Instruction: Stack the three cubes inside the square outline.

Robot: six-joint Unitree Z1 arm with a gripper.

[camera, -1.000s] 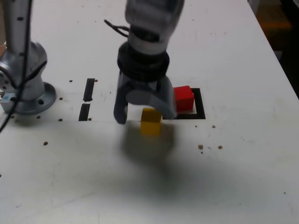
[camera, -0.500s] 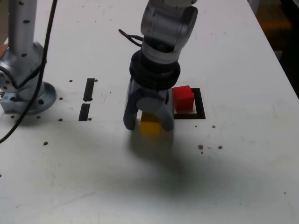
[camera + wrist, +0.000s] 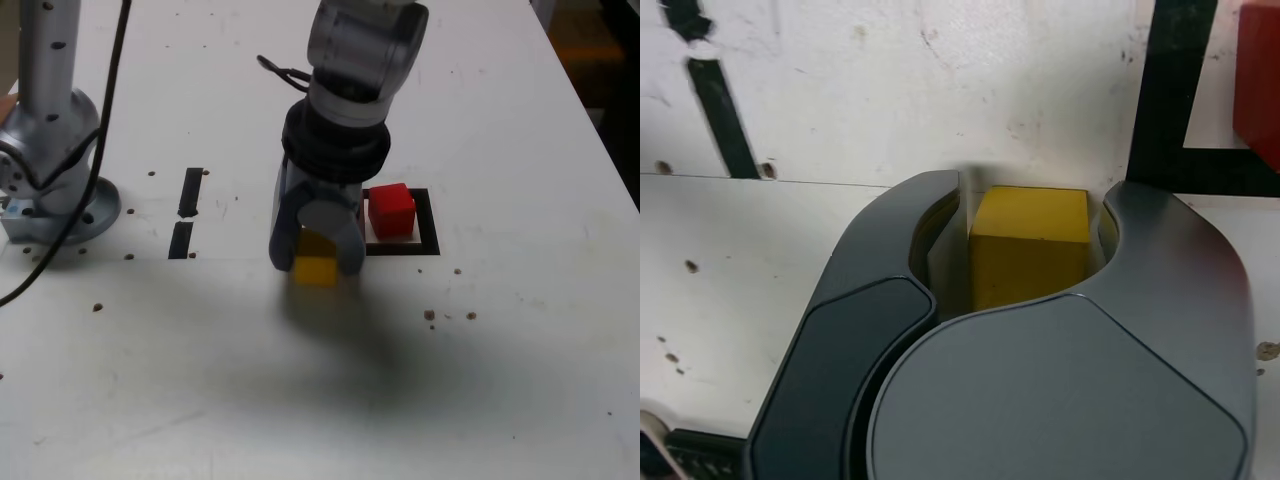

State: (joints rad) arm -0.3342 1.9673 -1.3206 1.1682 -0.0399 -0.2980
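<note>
A yellow cube rests on the white table just to the exterior view's left of the square outline. My gripper points straight down over it, shut on the yellow cube with a jaw on each side. The wrist view shows the yellow cube held between the dark jaws of the gripper. A red cube sits inside the square outline, and in the wrist view the red cube shows at the frame's edge within the outline. Only these two cubes show.
The arm's grey base stands at the exterior view's left with a black cable hanging over it. Two short black strips lie between the base and the gripper. Small dark specks dot the table. The table edge runs down the exterior view's right.
The gripper came down over the yellow cube, and its wide-open jaws closed onto the cube's sides. The red cube stayed put.
</note>
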